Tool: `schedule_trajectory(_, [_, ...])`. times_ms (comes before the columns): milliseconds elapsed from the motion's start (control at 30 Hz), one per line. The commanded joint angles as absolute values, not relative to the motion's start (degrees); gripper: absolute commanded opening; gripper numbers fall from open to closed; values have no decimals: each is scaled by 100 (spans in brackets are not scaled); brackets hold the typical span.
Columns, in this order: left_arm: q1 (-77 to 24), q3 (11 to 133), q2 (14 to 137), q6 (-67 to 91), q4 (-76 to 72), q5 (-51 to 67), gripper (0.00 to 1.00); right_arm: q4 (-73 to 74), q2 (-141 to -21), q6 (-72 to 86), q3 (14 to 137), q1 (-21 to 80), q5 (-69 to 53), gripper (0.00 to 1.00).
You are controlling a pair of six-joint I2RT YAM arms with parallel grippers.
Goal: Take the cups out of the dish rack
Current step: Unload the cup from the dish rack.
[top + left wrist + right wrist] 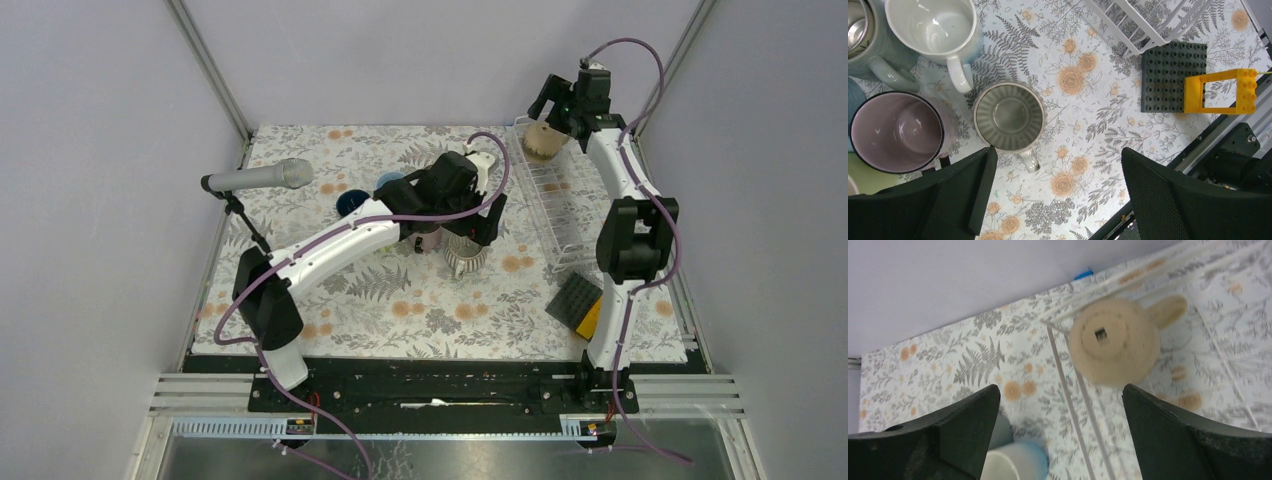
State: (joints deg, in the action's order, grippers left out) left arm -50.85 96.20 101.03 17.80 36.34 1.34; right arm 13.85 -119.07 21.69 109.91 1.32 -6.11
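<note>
The striped grey-and-white cup (1009,116) stands upright on the floral mat, just off the tip of my left gripper's near finger. My left gripper (1058,155) hangs open above the mat with nothing between its fingers; from above it (452,235) hovers over the striped cup (466,257). A pink cup (895,131), a white cup (930,25) and a light blue cup (870,60) crowd together beside it. A tan cup (1113,342) sits upside down at the far end of the white wire dish rack (560,200). My right gripper (1060,389) is open above the tan cup (543,140).
A black studded pad (1168,75) with an orange block (1220,90) lies by the rack's near corner (1143,30). A microphone (262,178) on a stand leans over the mat's left side. A dark blue cup (350,203) stands left of the group.
</note>
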Motion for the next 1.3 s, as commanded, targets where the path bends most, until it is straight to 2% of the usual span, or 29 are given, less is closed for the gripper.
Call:
schedule_trajectory(0, [-5078, 9468, 9713, 1632, 3473, 211, 99, 1227, -12519, 1874, 11808, 79, -828, 100])
schedule_trajectory(567, [-5036, 9308, 9522, 1538, 3387, 428, 99, 1078, -13746, 1677, 12976, 62, -1097, 100])
schedule_trajectory(1267, [-4935, 9169, 9416, 1566, 3270, 636, 99, 1104, -14174, 1749, 13205, 35, -1247, 100])
